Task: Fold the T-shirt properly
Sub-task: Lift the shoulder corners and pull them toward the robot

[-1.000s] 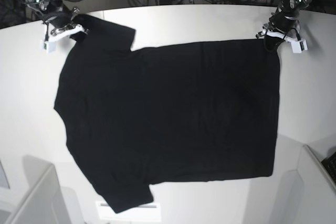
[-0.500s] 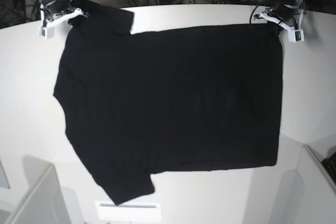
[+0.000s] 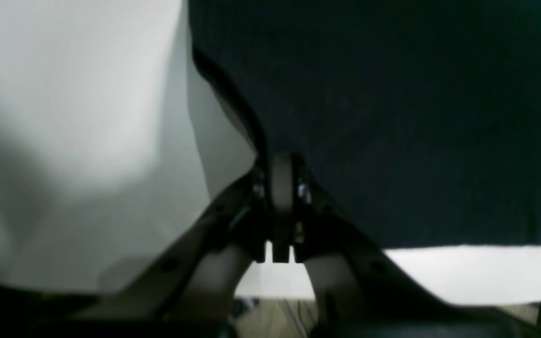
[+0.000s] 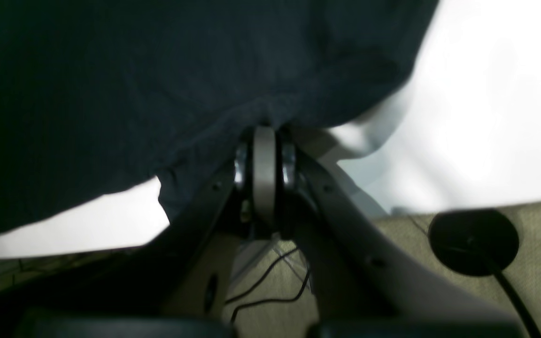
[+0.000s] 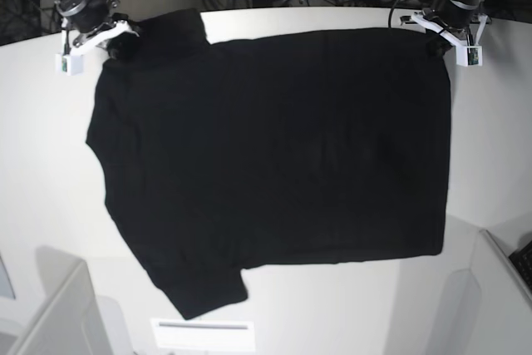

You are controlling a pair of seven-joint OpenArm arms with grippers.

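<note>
The black T-shirt (image 5: 274, 164) is spread out with one edge lifted off the white bench (image 5: 41, 164), a matte, soft knit. The left tool (image 5: 439, 39) is clamped tight on a hem corner, the right tool (image 5: 112, 41) on a sleeve edge. Pulling both evenly, with equal tension, should keep the cloth smooth and square.

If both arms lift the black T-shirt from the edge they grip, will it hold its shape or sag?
Probably sag: the T-shirt is limp, with one edge already held up off the table, and its cloth bunches into folds at the right gripper. It looks light, pinched only at its edge by the left gripper. The free sleeve would likely dangle.
</note>
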